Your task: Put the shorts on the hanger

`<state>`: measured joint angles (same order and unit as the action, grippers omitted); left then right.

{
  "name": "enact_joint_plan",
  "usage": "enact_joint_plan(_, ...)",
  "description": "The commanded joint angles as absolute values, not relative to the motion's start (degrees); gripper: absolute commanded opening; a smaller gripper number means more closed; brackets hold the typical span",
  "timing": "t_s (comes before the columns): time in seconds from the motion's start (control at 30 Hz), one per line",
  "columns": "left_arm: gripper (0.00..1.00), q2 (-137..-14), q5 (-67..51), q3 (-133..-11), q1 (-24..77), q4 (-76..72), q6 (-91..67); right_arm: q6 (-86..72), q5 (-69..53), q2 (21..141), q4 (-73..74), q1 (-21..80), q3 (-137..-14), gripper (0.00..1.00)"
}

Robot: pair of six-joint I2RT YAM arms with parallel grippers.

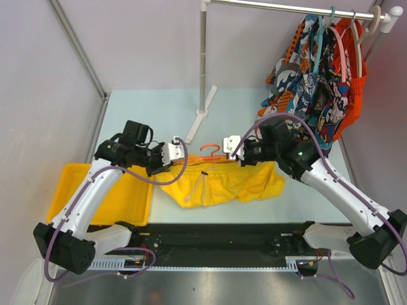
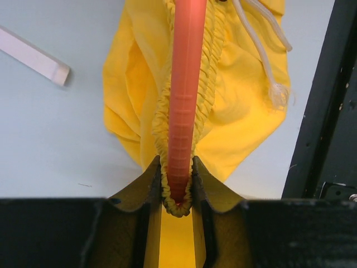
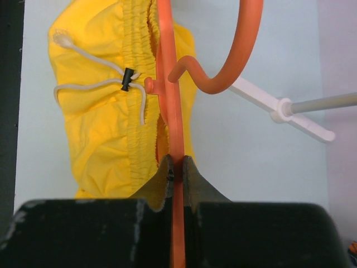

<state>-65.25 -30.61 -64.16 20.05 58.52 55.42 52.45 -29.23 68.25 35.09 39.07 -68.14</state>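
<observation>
Top view: part of hanger [image 1: 212,150] buried in the waistband of shorts [image 1: 229,181], the hook and the bar between the tools clear, at 12 o'clock of the fabric. Neither grip readable from up there. Left wrist view: far end of hanger cut off by the top edge. Right wrist view: near stretch of the hanger arm lost between the fingers, shorts cropped at the top edge.

Left tool [image 2: 177,178]: narrow, pinching the elastic waistband with the hanger tip wrapped inside the fold. Right tool [image 3: 177,167]: clamped tight on the thin bare hanger arm, waistband just beside at 9 o'clock. Can't tell if fabric is nipped too.

Shorts mid-table [image 1: 146,108], legs hanging down toward 6 o'clock, waistband strung between both tools.

Count: 2 arms, 2 tools, 1 yellow shorts, 1 orange hanger, 1 yellow bin [image 1: 137,197] at 8 o'clock, 1 rack pole [image 1: 203,63] at 12 o'clock. On the rail at 2 o'clock: teal hanger [image 1: 316,49], pink hanger [image 1: 344,56], beige hanger [image 1: 361,51], plus print garment [image 1: 299,89] and orange-red garment [image 1: 357,89].
</observation>
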Motion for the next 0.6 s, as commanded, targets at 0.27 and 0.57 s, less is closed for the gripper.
enact_joint_plan(0.27,0.47,-60.73,-41.65,-73.30,22.85,45.88,39.57,43.24,-31.38,64.87,35.68,35.86,-79.79,0.00)
enact_joint_plan(0.57,0.81,-58.19,-38.59,-78.57,22.76,33.61,27.53,30.35,-29.71,65.47,33.75,23.84,-87.35,0.00)
